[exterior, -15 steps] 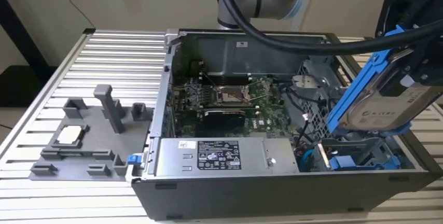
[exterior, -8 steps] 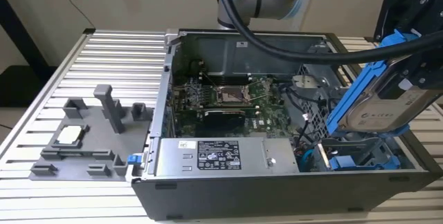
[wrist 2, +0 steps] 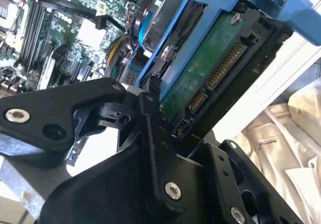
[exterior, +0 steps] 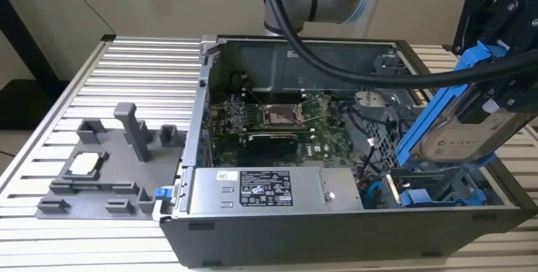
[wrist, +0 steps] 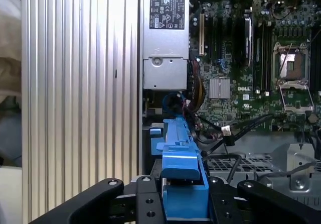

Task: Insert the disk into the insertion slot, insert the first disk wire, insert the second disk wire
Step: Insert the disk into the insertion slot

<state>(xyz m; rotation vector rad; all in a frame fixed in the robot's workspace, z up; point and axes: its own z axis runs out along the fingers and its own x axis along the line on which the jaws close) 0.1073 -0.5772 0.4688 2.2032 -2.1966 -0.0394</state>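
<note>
In the exterior view the disk (exterior: pixel 458 127), a silver drive in a bright blue frame, hangs tilted on edge above the case's right end. My gripper (exterior: pixel 496 64) is shut on its upper part. Below it is the insertion slot (exterior: pixel 437 187), a drive bay holding another blue carrier (exterior: pixel 416 196). The second wrist view shows the disk's green circuit-board side (wrist 2: pixel 210 68) clamped in my gripper (wrist 2: pixel 170 128). From the first wrist view, the blue frame's edge (wrist: pixel 180 153) sits between the black fingers (wrist: pixel 145 196). Loose dark wires (wrist: pixel 228 133) lie in the case beside the bay.
The open computer case (exterior: pixel 193 158) holds a motherboard (exterior: pixel 278 118) and a silver power supply (exterior: pixel 252 190). A grey fixture (exterior: pixel 109 165) stands on the slatted metal table (exterior: pixel 126 64) at the exterior view's left. The arm's black cable (exterior: pixel 353 64) crosses over the case.
</note>
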